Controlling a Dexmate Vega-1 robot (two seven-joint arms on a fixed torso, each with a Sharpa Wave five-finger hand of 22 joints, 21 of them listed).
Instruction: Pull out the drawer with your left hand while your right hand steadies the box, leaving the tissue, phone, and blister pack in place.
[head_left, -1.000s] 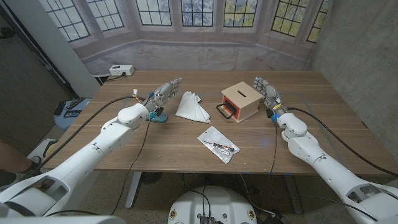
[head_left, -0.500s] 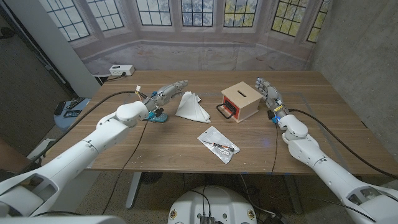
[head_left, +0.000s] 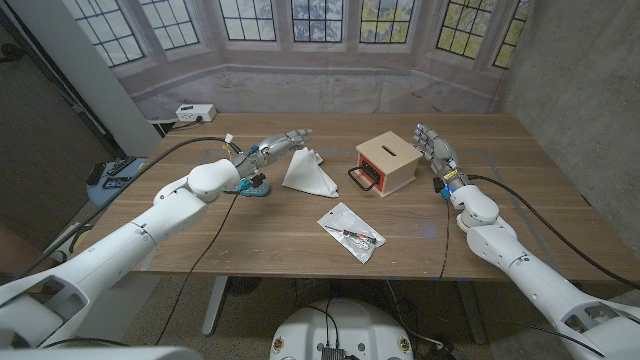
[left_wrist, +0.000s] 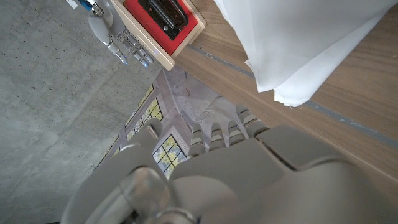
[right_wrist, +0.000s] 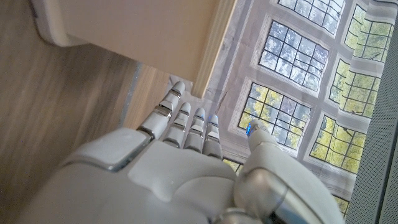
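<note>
Wooden table (head_left: 200, 245), brown plank grain, pale seams. Small box (head_left: 388, 160) of light wood right of centre, cube-shaped, slot cut in the top; red drawer (head_left: 368, 177) front facing left and near, black loop handle, seated flush in the box. Same red face and black handle visible in left wrist view (left_wrist: 163, 17). White tissue (head_left: 309, 171) left of the box, soft, folded to a rough triangle, crumpled at the far end. Clear glossy blister pack (head_left: 351, 232) near of centre, flat, lying at a slant, dark slim item inside. Small teal-based object (head_left: 252, 187) left of the tissue, partly hidden by the arm; cannot tell what. Left hand (head_left: 274, 147) raised over the far left edge of the tissue, fingers stretched out toward the right, apart, holding nothing. Right hand (head_left: 433, 150) just right of the box, upright, fingers extended and spread, empty; contact with the box wall not clear.
</note>
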